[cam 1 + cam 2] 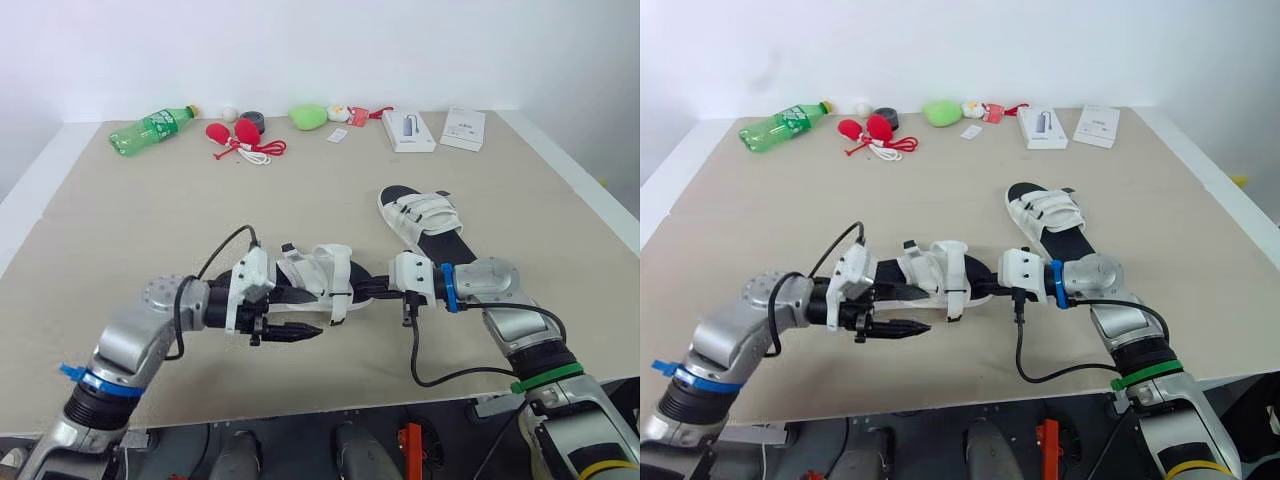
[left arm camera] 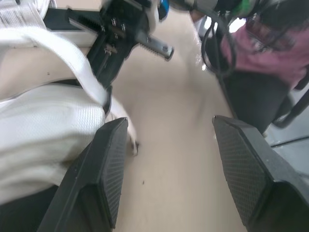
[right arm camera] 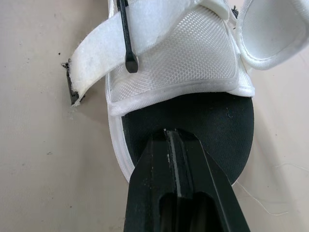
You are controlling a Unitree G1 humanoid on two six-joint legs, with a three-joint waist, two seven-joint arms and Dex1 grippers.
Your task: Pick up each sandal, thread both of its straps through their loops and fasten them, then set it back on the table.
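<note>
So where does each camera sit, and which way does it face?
Eye views: both on the head, facing forward and down over the table; left arm and right arm show, near sandal between them, far sandal beyond.
Left wrist view: on that wrist, looking along the open left pincer, white strap beside it.
Right wrist view: on that wrist, looking along the shut right pincer onto the insole.
Shared: both wrist views see the near sandal.

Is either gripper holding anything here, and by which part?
Left gripper open, holds nothing. Right gripper is shut, its tip on the near sandal's black footbed end; a true grip cannot be told.
</note>
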